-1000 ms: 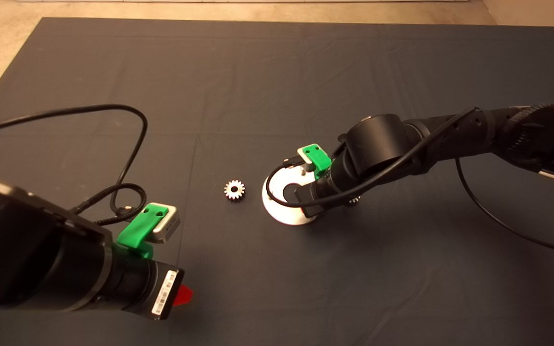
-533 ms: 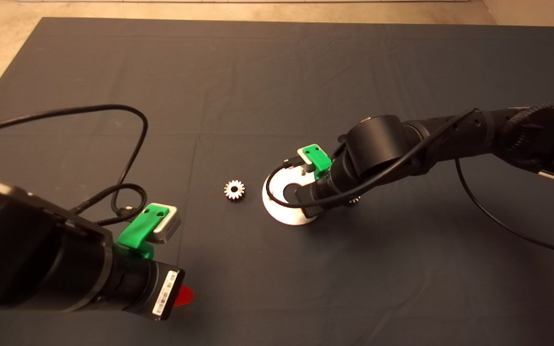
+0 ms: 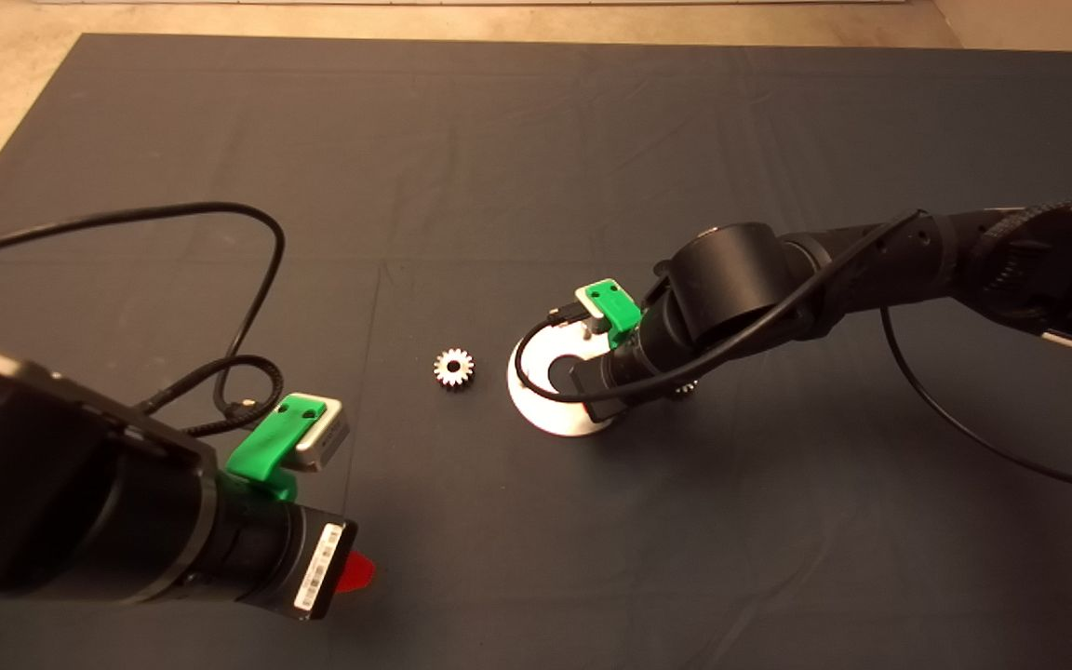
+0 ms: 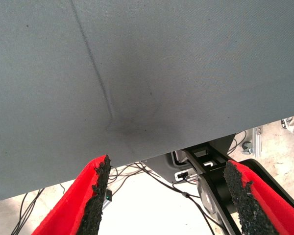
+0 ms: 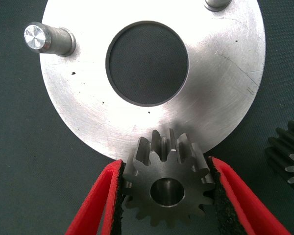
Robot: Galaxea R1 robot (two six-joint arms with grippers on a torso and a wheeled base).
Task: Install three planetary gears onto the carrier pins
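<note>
My right gripper (image 5: 165,167) is shut on a silver planetary gear (image 5: 167,185), held flat over the near rim of the round silver disc (image 5: 93,115). Two carrier pins (image 5: 39,38) (image 5: 216,4) stand bare on the disc; the third is not in view. In the head view the right wrist covers part of the disc (image 3: 545,409). A second gear (image 3: 453,367) lies on the mat left of the disc. A third gear (image 5: 290,157) lies on the mat beside the disc and peeks out under the right arm (image 3: 683,389). My left gripper (image 4: 169,196) is open and empty, parked at the lower left (image 3: 353,569).
The dark mat (image 3: 536,167) covers the table. A black cable (image 3: 257,279) loops over the mat near the left arm. The left wrist view looks past the mat's edge at floor, cables and a stand (image 4: 210,176).
</note>
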